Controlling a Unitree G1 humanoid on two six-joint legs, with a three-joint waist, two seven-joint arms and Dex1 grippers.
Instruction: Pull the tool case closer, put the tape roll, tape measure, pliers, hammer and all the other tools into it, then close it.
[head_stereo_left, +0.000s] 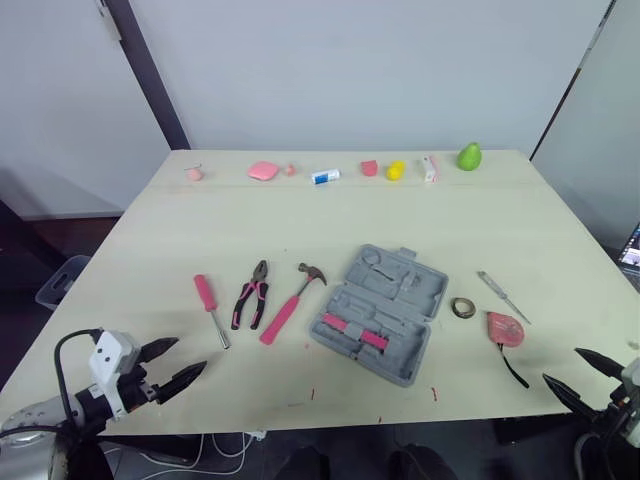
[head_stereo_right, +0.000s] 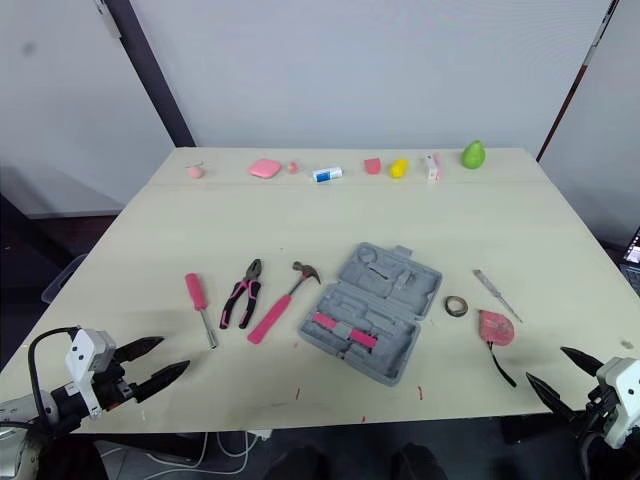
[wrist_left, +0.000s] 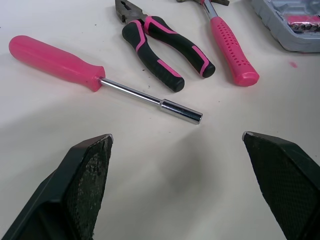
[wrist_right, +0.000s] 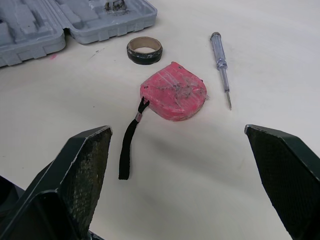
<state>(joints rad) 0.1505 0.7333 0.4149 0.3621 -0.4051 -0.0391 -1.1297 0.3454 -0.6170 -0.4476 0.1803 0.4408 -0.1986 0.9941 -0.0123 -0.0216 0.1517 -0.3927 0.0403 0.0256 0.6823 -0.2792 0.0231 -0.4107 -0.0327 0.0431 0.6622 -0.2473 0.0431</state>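
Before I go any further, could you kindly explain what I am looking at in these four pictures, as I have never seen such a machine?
This is a two-armed humanoid robot standing at a pale table. Two pictures come from cameras in its head, looking down. The other two come from a camera on each wrist, looking along that arm's fingers. Its left pincer and right pincer hover at the near edge, both open and holding nothing. In the middle lies an open grey tool case. On the robot's left of it lie a pink screwdriver, pliers and a hammer. On the right lie a tape roll, a pink tape measure and a slim clear screwdriver. Small colourful objects line the far edge.
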